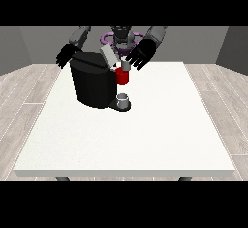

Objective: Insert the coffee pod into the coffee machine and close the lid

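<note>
1. The black coffee machine [92, 84] stands on the white table [145, 139], towards the robot's side, with its grey lid [108, 56] tilted up and open
2. The hand at the view's right [141, 55] hovers just above the machine's red front part [123, 76], fingers spread and fairly straight
3. A small grey thing, likely the coffee pod [126, 65], is right by that hand's fingertips, above and a little right of the red part, not yet set in; whether the fingers touch it I cannot tell
4. The hand at the view's left [65, 56] hangs behind the machine's far corner, fingers pointing down and apart, holding nothing
5. A grey cup [123, 98] rests on the machine's base below the red part
6. Judged step: the pod is near the slot but not yet seated, and the lid is not yet shut
7. The next move would call for bringing the pod left over the red part and lowering it in, then bringing a hand behind the raised lid and pressing it forward and down without knocking the machine sideways
</note>
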You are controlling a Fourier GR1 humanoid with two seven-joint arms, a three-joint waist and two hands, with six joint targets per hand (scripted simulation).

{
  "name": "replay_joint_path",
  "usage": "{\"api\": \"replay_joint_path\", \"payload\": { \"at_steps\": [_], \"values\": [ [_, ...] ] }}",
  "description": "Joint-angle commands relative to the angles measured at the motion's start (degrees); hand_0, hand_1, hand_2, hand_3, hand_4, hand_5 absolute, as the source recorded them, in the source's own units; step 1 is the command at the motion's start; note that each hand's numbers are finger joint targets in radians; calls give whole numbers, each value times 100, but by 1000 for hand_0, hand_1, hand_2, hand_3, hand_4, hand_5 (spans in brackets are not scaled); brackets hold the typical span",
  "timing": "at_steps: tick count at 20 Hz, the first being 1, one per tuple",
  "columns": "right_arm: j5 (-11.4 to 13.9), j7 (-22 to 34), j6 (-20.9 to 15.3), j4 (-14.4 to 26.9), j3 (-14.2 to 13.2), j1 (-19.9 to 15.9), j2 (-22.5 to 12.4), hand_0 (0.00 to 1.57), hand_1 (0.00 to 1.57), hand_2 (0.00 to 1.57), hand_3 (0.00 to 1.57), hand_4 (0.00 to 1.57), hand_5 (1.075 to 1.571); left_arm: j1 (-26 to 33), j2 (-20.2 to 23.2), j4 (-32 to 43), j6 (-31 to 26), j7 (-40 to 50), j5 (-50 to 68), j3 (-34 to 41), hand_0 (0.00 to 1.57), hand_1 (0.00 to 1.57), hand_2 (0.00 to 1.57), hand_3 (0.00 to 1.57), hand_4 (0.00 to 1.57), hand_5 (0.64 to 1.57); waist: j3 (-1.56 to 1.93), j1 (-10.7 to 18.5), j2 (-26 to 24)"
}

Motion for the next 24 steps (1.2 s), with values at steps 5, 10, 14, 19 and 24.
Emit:
{"api": "replay_joint_path", "payload": {
  "at_steps": [5,10,14,19,24],
  "values": [
    [-39,141,-9,-26,17,17,43,0,0,0,0,498,1571,-128,-155,68,-14,120,-113,-64,1206,1206,1261,1187,504,1571,1,-63,-32],
    [18,150,-120,-307,144,53,172,0,0,0,0,513,1571,44,-60,165,187,-186,-173,-13,1203,1203,1272,1200,500,1571,-1,-113,98],
    [-69,42,-15,15,-88,-147,-30,0,0,0,0,481,1571,-250,-143,107,25,121,-185,-28,1186,1186,1269,1202,515,1571,1,-2,145],
    [-192,-428,87,164,-199,215,11,0,0,0,0,457,1571,-125,-270,51,6,113,-224,-92,1208,1208,1265,1191,493,1571,2,19,32],
    [-201,-18,23,144,-337,-133,-178,0,0,0,0,415,1571,-26,-404,98,-88,56,-204,-112,1221,1221,1265,1171,485,1571,2,198,21]
  ]
}}
